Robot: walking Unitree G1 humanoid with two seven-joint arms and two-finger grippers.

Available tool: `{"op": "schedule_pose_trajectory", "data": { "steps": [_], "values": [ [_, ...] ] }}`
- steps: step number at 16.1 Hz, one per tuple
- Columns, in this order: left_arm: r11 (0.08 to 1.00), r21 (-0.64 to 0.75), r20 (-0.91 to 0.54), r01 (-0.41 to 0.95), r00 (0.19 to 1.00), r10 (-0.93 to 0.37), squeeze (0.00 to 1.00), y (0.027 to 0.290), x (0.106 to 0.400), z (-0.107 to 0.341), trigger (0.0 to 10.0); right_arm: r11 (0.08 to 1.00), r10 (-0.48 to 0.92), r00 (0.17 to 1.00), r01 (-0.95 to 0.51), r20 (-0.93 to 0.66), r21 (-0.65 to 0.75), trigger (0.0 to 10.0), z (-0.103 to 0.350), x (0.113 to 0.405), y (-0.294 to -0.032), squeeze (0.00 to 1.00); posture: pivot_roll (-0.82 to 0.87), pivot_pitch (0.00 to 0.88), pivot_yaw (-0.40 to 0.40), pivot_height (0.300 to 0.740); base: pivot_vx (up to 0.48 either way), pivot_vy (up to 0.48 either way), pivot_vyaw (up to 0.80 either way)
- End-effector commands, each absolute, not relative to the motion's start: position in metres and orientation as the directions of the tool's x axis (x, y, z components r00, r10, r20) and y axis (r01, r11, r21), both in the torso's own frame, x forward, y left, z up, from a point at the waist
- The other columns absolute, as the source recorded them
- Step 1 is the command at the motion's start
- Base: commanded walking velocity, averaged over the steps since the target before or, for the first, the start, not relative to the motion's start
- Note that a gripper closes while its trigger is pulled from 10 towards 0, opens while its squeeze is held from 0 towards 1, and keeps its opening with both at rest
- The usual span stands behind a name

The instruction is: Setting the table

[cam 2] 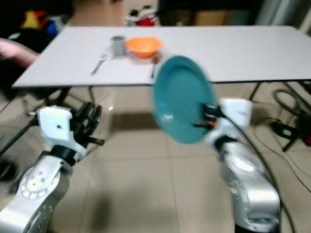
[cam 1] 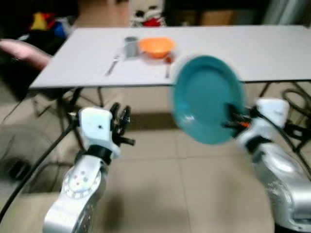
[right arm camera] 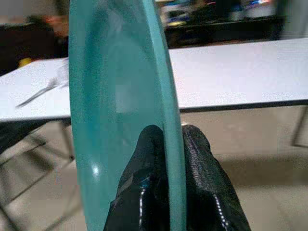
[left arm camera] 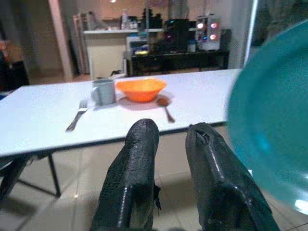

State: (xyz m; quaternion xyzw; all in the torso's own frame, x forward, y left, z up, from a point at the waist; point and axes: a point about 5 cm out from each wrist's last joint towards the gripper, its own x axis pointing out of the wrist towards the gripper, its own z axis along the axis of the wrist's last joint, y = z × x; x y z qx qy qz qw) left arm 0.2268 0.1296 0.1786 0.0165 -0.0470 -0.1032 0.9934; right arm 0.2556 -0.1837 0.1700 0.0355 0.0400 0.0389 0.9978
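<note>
My right gripper (cam 1: 232,118) is shut on the rim of a teal plate (cam 1: 206,97), held up on edge in front of the white table (cam 1: 272,48). The wrist view shows the plate (right arm camera: 120,106) pinched between both fingers (right arm camera: 144,159). On the table stand an orange bowl (cam 1: 156,46), a grey cup (cam 1: 130,45), a fork (cam 1: 112,65) and a spoon (cam 1: 167,65). My left gripper (cam 1: 120,118) is raised above the table's height, its fingers (left arm camera: 139,163) close together with nothing between them.
The table's front edge (cam 1: 146,85) lies just ahead, with its legs and tiled floor (cam 1: 160,184) beneath. Black cables (cam 1: 34,160) run at my left and more at the right (cam 1: 296,97). A pink chair (cam 1: 24,52) sits at the table's left end.
</note>
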Motion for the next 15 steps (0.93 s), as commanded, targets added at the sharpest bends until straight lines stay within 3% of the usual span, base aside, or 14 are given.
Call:
{"op": "schedule_pose_trajectory", "data": {
  "steps": [1,5,8,13,15],
  "values": [
    [0.983,0.062,0.096,0.175,0.979,-0.180,0.00,0.137,0.226,0.181,10.0,0.985,0.150,0.989,-0.148,-0.013,0.086,10.0,0.183,0.256,-0.168,0.00,-0.07,0.010,0.011,0.740,0.285,0.000,-0.80],
    [0.993,0.089,0.076,0.075,0.994,-0.082,0.00,0.151,0.226,0.177,10.0,0.975,0.219,0.975,-0.217,-0.030,0.051,10.0,0.185,0.261,-0.158,0.00,-0.07,0.014,0.014,0.740,0.289,0.000,-0.12],
    [0.992,0.124,0.065,-0.017,0.998,0.009,0.00,0.169,0.221,0.173,10.0,0.951,0.282,0.959,-0.275,-0.031,0.144,10.0,0.189,0.268,-0.152,0.00,-0.06,0.018,0.007,0.740,0.298,0.000,0.00],
    [0.992,0.125,0.057,-0.021,0.998,0.014,0.00,0.169,0.216,0.172,10.0,0.934,0.275,0.961,-0.260,-0.025,0.246,10.0,0.192,0.277,-0.154,0.00,-0.06,0.020,0.008,0.740,0.331,0.000,0.74],
    [0.991,0.129,0.046,-0.034,0.999,0.028,0.00,0.171,0.213,0.169,10.0,0.905,0.319,0.947,-0.296,-0.027,0.306,10.0,0.193,0.281,-0.150,0.00,-0.06,0.021,0.008,0.740,0.341,0.000,0.00]
  ]
}}
